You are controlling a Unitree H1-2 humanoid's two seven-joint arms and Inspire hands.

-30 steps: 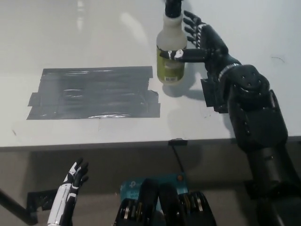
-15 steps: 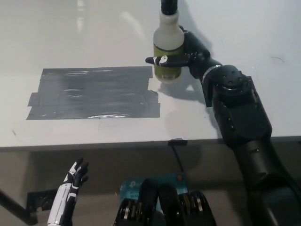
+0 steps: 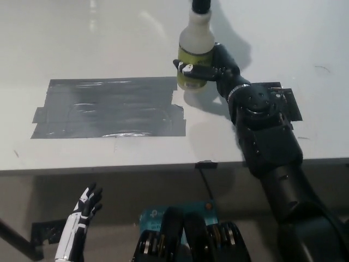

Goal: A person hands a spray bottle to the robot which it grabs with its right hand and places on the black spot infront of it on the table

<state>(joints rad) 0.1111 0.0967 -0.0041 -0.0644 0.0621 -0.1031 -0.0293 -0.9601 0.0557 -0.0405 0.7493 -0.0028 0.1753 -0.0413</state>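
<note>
A white spray bottle (image 3: 195,41) with a yellow-green label and a black top stands upright at the top middle of the head view, just past the right end of the black spot. My black right hand (image 3: 214,66) is shut on the bottle's lower body, fingers wrapped round its front. The black spot (image 3: 106,107) is a wide patch of dark tape on the white table, left of the bottle. My white left hand (image 3: 83,214) rests low at the lower left, below the table edge, fingers apart and holding nothing.
The white table (image 3: 272,33) fills the upper picture; its front edge runs across at about two thirds down. A small black tape patch (image 3: 288,101) lies by my right wrist. A blue device (image 3: 155,214) sits below the table edge.
My right hand has closed round the bottle, having been open at its right side a second ago. The forearm has swung left, and the bottle has shifted slightly.
</note>
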